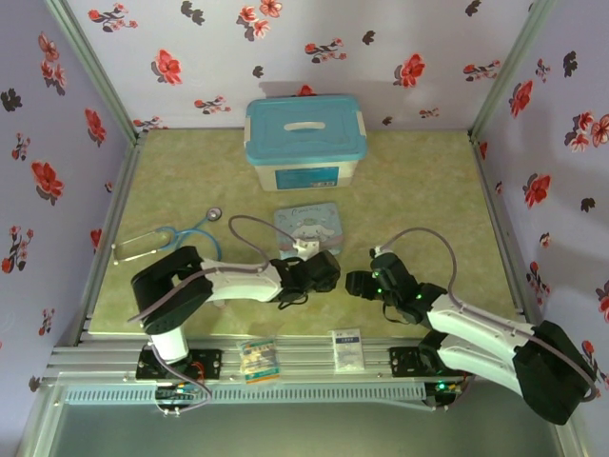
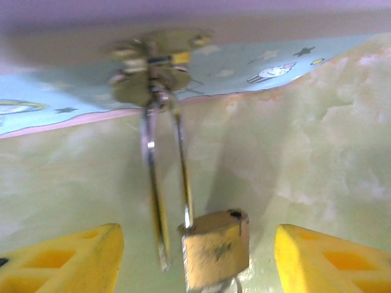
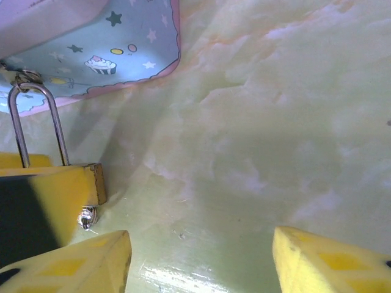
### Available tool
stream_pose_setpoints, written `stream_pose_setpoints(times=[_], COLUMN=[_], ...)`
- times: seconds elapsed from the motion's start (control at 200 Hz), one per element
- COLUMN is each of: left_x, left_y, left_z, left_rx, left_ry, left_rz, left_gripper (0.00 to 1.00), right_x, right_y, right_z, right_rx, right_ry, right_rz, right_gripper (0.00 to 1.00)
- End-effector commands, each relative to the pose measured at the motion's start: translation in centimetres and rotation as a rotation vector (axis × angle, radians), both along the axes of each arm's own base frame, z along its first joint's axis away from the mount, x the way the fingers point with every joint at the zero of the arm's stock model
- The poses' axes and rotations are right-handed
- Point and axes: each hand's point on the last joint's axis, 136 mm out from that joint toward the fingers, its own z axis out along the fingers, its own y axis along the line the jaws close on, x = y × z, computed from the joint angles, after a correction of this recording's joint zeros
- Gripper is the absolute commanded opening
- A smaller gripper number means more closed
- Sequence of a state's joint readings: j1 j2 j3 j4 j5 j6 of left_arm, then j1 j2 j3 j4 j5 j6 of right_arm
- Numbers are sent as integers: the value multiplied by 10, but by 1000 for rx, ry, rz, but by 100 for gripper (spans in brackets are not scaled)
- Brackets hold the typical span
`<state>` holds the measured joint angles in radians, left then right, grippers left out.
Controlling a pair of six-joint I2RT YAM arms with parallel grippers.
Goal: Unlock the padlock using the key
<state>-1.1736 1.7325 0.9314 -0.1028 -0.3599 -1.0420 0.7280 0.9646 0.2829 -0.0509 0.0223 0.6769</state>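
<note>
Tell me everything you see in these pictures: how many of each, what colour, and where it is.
storage box: one, white with a blue lid, back centre of the table
stethoscope: one, blue tubing, left side
cartoon tin: one, pale blue with a pink rim, centre, in front of the box
padlock: one, brass-yellow with a silvery shackle, hooked on the tin's clasp
key: probably one, a tiny silvery bit at the padlock's lower end; too small to be sure
colourful packet: one, near rail
white packet: one, near rail
table: one, pale green marbled
left gripper: yellow fingers, open, either side of the padlock
right gripper: yellow fingers, open, over bare table beside the padlock
</note>
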Motion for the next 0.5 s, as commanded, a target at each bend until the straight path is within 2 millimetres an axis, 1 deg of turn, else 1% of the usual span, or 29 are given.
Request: stream_pose_setpoints(times=[0.0, 0.09, 0.14, 0.205, 0.325, 0.39, 0.495], left_x=[5, 7, 7, 7, 6, 5, 3], left_y=[8, 18, 26, 37, 55, 63, 73], left_z=[49, 74, 84, 92, 95, 96, 87], left_rx=[-85, -158, -177, -185, -228, -267, -302], left_ry=[-97, -134, -152, -168, -181, -194, -182], left_rz=[8, 27, 31, 39, 66, 84, 108], left_gripper=[67, 69, 69, 71, 71, 70, 70], right_x=[14, 19, 20, 24, 31, 35, 39], right_y=[12, 21, 29, 42, 60, 73, 87], right_z=[17, 17, 16, 15, 12, 15, 15], right_rx=[24, 28, 38, 56, 41, 61, 94], right_ry=[-29, -15, 2, 23, 26, 7, 10], right_rz=[8, 23, 44, 68, 94, 125, 154], right_gripper=[66, 71, 73, 76, 74, 72, 71])
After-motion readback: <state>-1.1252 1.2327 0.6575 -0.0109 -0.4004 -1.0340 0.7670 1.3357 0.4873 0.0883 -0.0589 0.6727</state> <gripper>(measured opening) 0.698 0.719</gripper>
